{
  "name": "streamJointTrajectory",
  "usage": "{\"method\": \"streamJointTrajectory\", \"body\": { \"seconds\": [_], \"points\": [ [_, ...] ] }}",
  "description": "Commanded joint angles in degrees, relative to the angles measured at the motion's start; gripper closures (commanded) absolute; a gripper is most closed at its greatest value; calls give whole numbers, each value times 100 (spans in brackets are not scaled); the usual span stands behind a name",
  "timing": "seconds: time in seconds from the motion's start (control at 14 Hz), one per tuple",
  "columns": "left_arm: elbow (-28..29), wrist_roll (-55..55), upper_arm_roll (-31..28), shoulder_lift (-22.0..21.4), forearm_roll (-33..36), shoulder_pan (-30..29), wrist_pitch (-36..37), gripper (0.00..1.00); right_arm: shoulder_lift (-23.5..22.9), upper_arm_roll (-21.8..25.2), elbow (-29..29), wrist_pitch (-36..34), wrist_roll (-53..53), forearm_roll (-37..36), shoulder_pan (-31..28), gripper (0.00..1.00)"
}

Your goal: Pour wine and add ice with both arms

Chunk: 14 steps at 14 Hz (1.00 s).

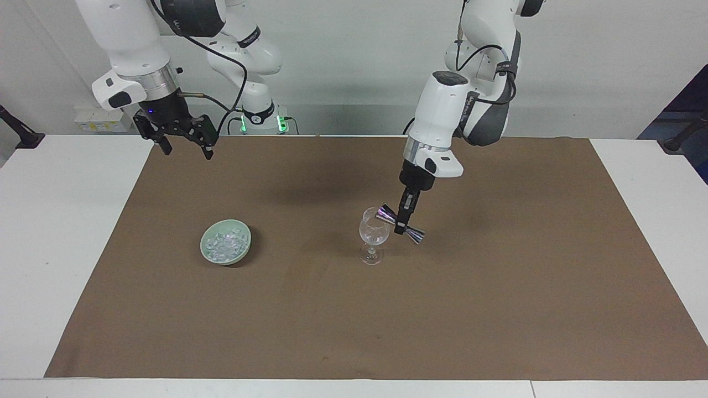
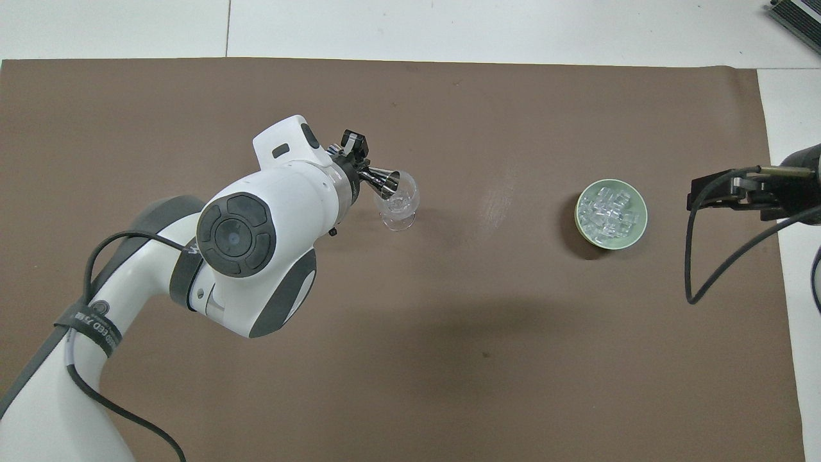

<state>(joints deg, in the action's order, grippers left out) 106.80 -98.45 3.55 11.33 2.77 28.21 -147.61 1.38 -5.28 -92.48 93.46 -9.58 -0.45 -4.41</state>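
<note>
Fingers of the left gripper (image 1: 401,225) pinch the waist of a shiny steel double-cone jigger (image 1: 399,223), tilted with one cup at the rim of the clear stemmed wine glass (image 1: 373,235). The right gripper (image 1: 185,148), fingers spread wide and empty, hangs over the brown mat's (image 1: 354,331) edge, well apart from the heap of clear ice (image 1: 224,243) in the pale green bowl (image 1: 243,250). No writing can be made out.
</note>
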Motion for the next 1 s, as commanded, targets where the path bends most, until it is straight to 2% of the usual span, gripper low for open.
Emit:
{"method": "streamJointTrajectory", "body": {
  "seconds": [0.0,0.93],
  "points": [
    [16,-60,-101,-52,171,105,-49,100,108,-52,-130,67,150,36,-121,0],
    [-28,-69,-101,-43,373,123,-58,100,108,-52,-130,67,150,36,-121,0]
  ]
}}
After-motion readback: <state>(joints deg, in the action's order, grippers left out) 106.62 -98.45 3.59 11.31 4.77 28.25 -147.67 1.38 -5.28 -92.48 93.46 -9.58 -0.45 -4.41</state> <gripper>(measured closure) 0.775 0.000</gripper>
